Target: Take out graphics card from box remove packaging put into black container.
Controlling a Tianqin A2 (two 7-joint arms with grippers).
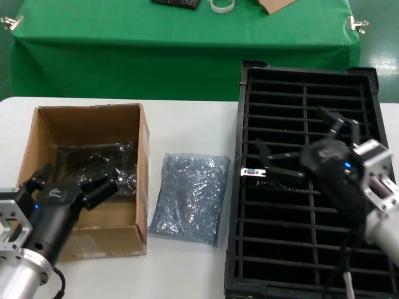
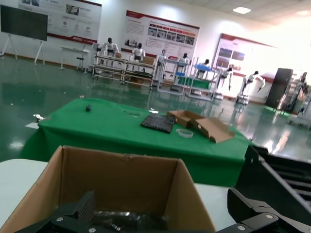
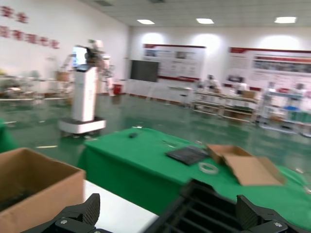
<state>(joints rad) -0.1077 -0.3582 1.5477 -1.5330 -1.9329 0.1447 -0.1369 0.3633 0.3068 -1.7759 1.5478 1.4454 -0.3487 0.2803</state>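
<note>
Now the right gripper (image 1: pixel 293 163), a black multi-fingered claw on a silver wrist, is working over the large black plastic tray with narrow slotted rows in two columns (image 1: pixel 368 84), and its fingers are open and empty, raised clear of the graphics card (image 1: pixel 265 174), a small dark circuit board with a silver end bracket and a blue connector port. Only the bracket and port are showing clearly; the board is mostly hidden under the fingers. The card is lying low over a slotted row in the tray's left column, roughly midway along the tray, and whether it is already seated cannot be told.

To finish the placing well, the robot should probably make sure the board is aligned with the row and resting in the slot.

Beside the tray's left wall, the crinkly grey-blue translucent plastic bag (image 1: pixel 189 199) is lying flat and empty on the white table (image 1: pixel 187 274). Farther from the tray, the left gripper (image 1: pixel 68 187) is hovering with fingers spread, holding nothing, at the near edge of the brown corrugated cardboard box (image 1: pixel 142 156), where a dark shiny bagged bundle (image 1: pixel 100 161) is sitting. Beyond the tray, a green-draped table (image 1: pixel 124 56) is standing.
</note>
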